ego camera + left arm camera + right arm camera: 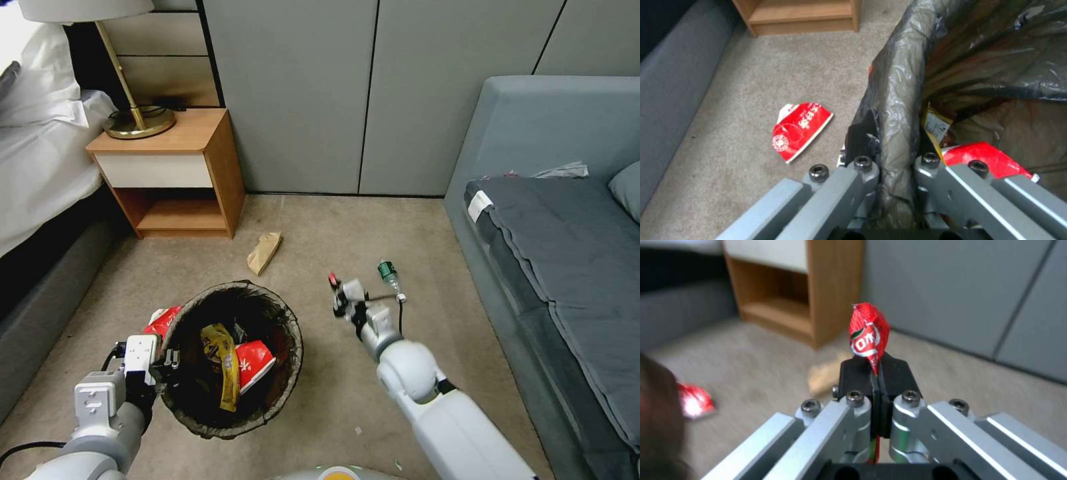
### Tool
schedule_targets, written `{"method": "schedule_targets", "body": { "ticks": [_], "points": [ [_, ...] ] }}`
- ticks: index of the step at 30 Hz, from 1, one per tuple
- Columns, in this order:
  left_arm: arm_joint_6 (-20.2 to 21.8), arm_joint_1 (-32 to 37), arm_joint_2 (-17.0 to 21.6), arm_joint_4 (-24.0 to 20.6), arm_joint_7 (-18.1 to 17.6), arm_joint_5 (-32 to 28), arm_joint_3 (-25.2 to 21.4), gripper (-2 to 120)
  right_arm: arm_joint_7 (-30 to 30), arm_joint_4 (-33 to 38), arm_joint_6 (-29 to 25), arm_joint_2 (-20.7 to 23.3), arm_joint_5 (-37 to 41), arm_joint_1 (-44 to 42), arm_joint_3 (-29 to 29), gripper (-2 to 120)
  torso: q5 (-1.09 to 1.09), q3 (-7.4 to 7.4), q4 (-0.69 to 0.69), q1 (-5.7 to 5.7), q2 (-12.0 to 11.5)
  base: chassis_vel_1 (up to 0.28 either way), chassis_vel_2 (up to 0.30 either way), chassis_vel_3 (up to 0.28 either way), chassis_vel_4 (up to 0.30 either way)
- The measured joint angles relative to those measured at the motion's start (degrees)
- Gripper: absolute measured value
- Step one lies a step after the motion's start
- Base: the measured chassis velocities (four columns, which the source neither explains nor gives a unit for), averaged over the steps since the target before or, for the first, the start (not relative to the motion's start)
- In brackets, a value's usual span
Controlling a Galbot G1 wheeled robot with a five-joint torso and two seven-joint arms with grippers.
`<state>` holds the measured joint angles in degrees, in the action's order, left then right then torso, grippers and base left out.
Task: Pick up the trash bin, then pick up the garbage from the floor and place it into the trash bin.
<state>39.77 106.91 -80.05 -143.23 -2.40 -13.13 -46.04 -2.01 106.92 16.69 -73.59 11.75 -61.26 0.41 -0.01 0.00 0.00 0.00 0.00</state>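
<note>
Currently left gripper (889, 166) clamped on bagged rim of trash bin (280, 313), light but floppy-edged, held above carpet; right gripper (878, 380) pinching small red wrapper (868, 335) by its edge, featherlight, crinkly, slip-prone, beside bin w/ bottle (388, 273) nearby.

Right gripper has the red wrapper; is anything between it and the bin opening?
Nothing visible. The right gripper holds the red wrapper over bare carpet beside the trash bin, which the left gripper holds by its rim, mouth open.
</note>
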Motion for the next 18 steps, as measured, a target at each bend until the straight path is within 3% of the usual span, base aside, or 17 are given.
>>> {"method": "schedule_targets", "body": {
  "ticks": [8, 10, 14, 18],
  "points": [
    [0.0, 0.05, 0.17, -0.01, 0.0, -0.02, 0.03, 1, 1.66, 9.66, 3.72, 0.65, 5.57, 2.35, -2.62, 0, 0.01, 0.0, -0.01, 0.0, 0.0, 0.0, 0.0, 0.0, 0.0],
    [0.0, 0.2, 0.5, 0.0, -0.02, -0.06, 0.14, 1, 2.36, 15.37, 6.53, 1.36, 12.75, 3.43, -5.06, 0, 0.01, 0.0, 0.0, 0.0, 0.0, 0.0, 0.0, 0.0, 0.0],
    [0.0, 0.28, 0.74, 0.0, -0.04, -0.09, 0.27, 1, 2.02, 20.01, 10.0, 2.25, 18.42, 4.95, -9.01, 0, 0.0, 0.0, 0.0, 0.0, 0.0, 0.0, 0.0, 0.0, 0.0],
    [0.0, 0.28, 0.78, -0.01, -0.04, -0.09, 0.31, 1, 1.93, 21.37, 12.77, 2.76, 19.69, 5.67, -13.11, 0, 0.0, 0.0, 0.0, 0.0, 0.0, 0.0, 0.0, 0.0, 0.0]
  ]
}}
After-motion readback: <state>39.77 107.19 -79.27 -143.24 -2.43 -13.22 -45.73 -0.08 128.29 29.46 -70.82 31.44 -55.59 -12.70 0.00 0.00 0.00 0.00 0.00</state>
